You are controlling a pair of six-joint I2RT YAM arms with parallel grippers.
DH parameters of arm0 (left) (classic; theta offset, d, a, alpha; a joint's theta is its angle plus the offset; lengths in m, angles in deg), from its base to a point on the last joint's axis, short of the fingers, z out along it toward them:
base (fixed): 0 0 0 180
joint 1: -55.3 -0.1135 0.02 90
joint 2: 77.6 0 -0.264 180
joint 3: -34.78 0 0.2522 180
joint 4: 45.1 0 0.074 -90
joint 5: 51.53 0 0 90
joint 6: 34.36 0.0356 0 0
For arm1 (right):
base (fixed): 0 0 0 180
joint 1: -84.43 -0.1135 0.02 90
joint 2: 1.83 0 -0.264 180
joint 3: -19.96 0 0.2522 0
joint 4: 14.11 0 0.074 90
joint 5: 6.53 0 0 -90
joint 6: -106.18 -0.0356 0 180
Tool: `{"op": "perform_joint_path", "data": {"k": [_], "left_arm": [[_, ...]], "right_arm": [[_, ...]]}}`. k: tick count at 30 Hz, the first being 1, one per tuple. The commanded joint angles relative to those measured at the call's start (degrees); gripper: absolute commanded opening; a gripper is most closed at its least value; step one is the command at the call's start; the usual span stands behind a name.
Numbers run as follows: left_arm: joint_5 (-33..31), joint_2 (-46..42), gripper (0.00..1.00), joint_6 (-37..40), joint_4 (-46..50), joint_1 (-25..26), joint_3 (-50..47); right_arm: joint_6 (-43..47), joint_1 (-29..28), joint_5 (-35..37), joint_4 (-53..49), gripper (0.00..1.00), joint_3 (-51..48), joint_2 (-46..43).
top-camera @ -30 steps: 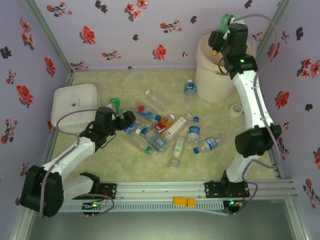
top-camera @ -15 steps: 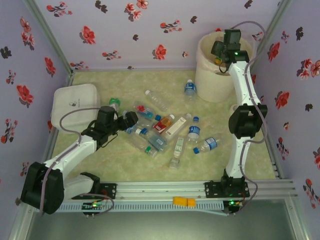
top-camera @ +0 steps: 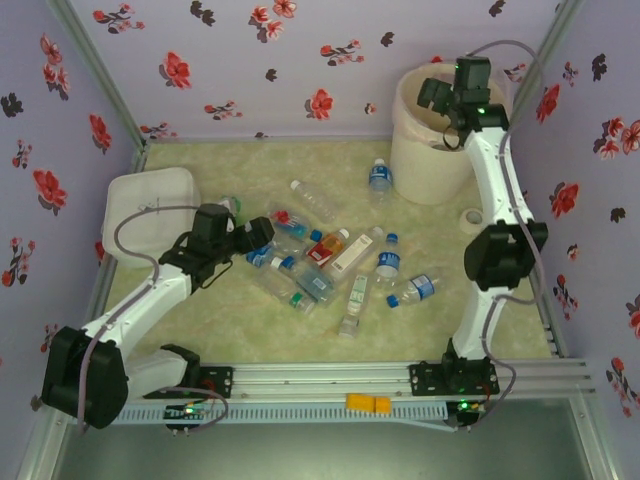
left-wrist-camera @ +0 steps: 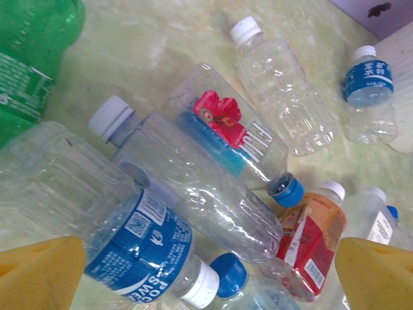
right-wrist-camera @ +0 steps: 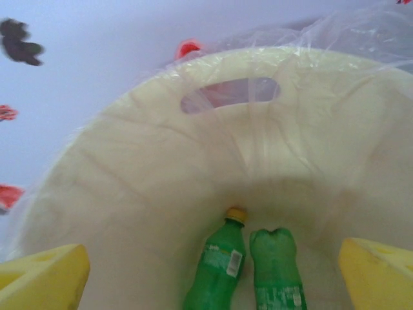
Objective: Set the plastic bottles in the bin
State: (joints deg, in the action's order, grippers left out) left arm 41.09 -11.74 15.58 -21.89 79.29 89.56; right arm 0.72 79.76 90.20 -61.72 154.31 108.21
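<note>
The right pincer [top-camera: 441, 97] hangs over the open mouth of the bin [top-camera: 425, 165]. Its yellow fingers [right-wrist-camera: 45, 278] stand wide apart and there is nothing between them. In the right wrist view, two bottles lie side by side on the bottom of the bin: a green bottle with a yellow cap [right-wrist-camera: 217, 261] and a crushed green bottle [right-wrist-camera: 276, 271] just beside it. A clear liner [right-wrist-camera: 361, 32] folds over the bin's rim.

The left pincer [top-camera: 258, 238] is well apart from the bin, at the far side of the heap of plastic bottles [top-camera: 325, 262] on the table [top-camera: 250, 330]. It is low over the heap, with fingers also apart and not closed on any bottle. Between them the left wrist view shows a clear bottle with a blue label [left-wrist-camera: 139, 242], a clear bottle with a red flower label [left-wrist-camera: 229, 132] and an orange-red bottle [left-wrist-camera: 304, 237]. A large green bottle [left-wrist-camera: 26, 71] lies on the side of the pincer away from the bin.

One upright bottle with a blue label [top-camera: 379, 180] stands just beside the bin. A white tape roll [top-camera: 471, 218] lies near the bin's foot. A white box [top-camera: 145, 210] sits far from the bin, beyond the left pincer.
</note>
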Motion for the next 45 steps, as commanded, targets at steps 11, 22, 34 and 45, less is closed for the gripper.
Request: {"op": "perform_joint_path", "data": {"k": [11,22,34,45], "left_arm": [[-7.88,0.87,1.00,6.40,4.64,-10.87,0.65],[-6.42,16.53,0.99,17.42,10.27,-13.53,12.56],[-6.47,32.53,0.84,22.01,12.96,-14.06,23.54],[-6.85,39.87,0.83,21.92,13.86,-14.15,26.92]], "right_arm": [[-3.15,-16.15,-4.08,11.19,1.00,-37.49,-27.96],[-13.90,-26.99,-4.92,20.26,1.00,-61.61,-33.89],[-14.72,-28.80,-4.52,21.66,1.00,-61.90,-32.15],[-12.59,-28.99,-1.67,19.37,1.00,-61.33,-33.03]]}}
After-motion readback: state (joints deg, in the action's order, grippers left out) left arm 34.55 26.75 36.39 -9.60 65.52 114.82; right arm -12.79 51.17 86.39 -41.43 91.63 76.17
